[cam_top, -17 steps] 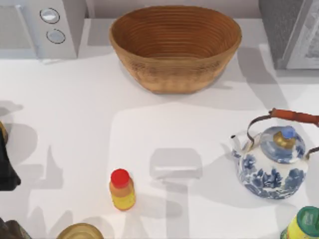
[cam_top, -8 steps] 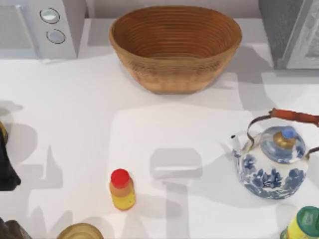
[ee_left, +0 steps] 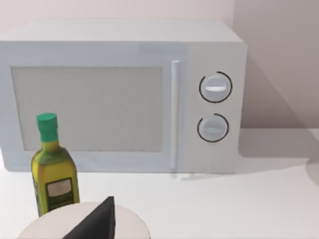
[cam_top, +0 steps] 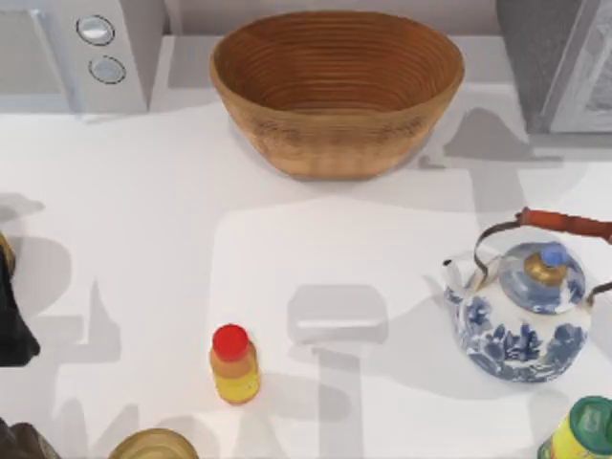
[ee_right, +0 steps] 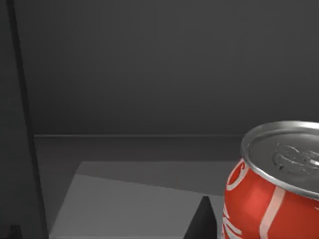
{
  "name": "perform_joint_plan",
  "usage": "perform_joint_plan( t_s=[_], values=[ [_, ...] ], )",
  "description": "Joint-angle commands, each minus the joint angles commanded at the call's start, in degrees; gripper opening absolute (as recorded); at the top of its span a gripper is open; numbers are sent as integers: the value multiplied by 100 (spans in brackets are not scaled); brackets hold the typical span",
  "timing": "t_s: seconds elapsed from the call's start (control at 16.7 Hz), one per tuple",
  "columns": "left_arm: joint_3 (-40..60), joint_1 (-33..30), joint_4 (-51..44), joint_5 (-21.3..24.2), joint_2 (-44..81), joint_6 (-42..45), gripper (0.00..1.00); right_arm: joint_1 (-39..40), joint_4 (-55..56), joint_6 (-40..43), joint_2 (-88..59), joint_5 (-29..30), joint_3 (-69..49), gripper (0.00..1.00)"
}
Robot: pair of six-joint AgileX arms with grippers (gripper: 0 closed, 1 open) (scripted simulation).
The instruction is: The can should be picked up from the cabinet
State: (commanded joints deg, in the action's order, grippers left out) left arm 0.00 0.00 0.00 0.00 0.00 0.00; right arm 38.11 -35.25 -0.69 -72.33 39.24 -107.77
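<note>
Near edge, left: a round tan lid-like top [cam_top: 153, 446] sits at the very front of the table, cut off by the frame; a dark shape [cam_top: 13, 320] lies at the far-left edge.
Small bottle: a yellow bottle with a red cap [cam_top: 233, 363] stands upright on the white table [cam_top: 143, 210], left of centre and near the front.
Near edge, right: a green-capped yellow container [cam_top: 583, 432] pokes in at the front right corner.
Teapot: a blue-and-white teapot [cam_top: 521, 316] with an orange-wrapped handle stands on the right side, just behind the green-capped container.
Basket: a woven basket [cam_top: 337, 91] sits at the far centre of the table.
Microwave: a white microwave [cam_top: 81, 53] with two dials stands at the far left; the left wrist view faces its door, with an oil bottle [ee_left: 54, 172] with a green cap upright in front of it.
Left gripper: one dark fingertip [ee_left: 97, 221] shows over a pale round surface; I cannot tell how far apart the fingers are.
Cabinet: a grey cabinet [cam_top: 555, 62] stands at the far right corner.
Can: a red can [ee_right: 271, 184] with a silver top stands upright on the shelf inside the dark cabinet interior.
Right gripper: a dark finger [ee_right: 202, 221] shows just beside the can; whether it grips the can I cannot tell.
</note>
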Motion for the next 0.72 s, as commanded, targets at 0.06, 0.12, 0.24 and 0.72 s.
perform_joint_plan(
  t_s=[0.06,0.12,0.24,0.72],
  values=[
    [0,0,0,0,0,0,100,0,0,0,0,0,0,0],
    [0,0,0,0,0,0,100,-18,14,2,34,-21,58,0],
    [0,0,0,0,0,0,100,-117,95,10,215,-131,357,0],
    [0,0,0,0,0,0,100,-1205,1107,32,2297,-1272,3693,0]
  ],
)
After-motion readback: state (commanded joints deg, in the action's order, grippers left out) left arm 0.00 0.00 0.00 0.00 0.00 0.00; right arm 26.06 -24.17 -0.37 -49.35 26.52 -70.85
